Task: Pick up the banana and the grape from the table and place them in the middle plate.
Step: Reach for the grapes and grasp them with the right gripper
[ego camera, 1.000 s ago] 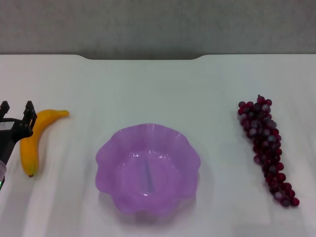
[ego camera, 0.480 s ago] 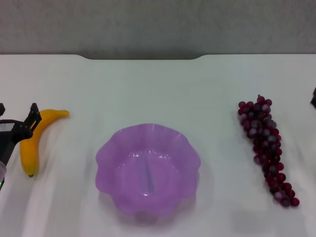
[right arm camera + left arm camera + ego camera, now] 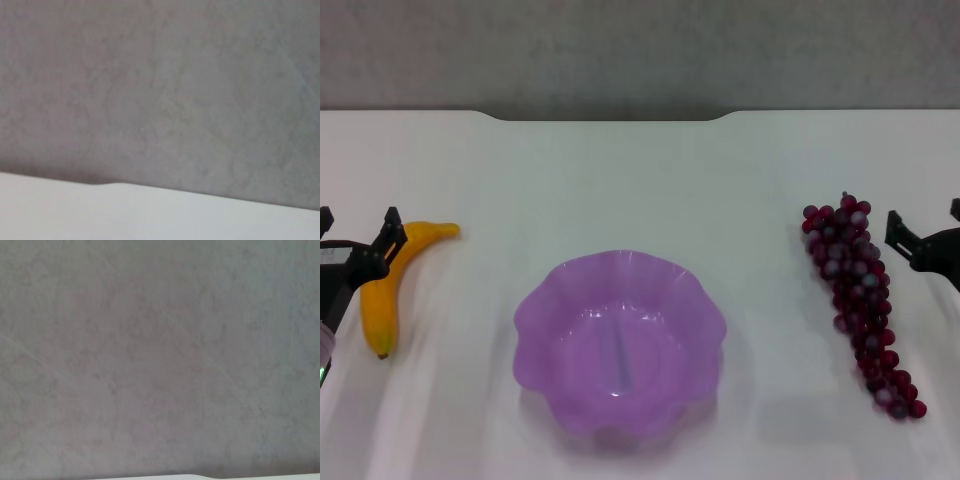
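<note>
The yellow banana lies on the white table at the far left. My left gripper is open at the left edge, one finger over the banana's upper part, holding nothing. The dark red-purple grape bunch lies at the right. My right gripper is open at the right edge, just right of the bunch's upper part and apart from it. The translucent purple scalloped plate stands empty in the middle front. Both wrist views show neither fruit.
A grey wall runs behind the table's notched far edge. The left wrist view shows that wall. The right wrist view shows the wall and a strip of table.
My right gripper has come into view from the right edge and now sits beside the grape bunch. My left gripper has opened wider beside the banana. The fruits and plate have not moved.
</note>
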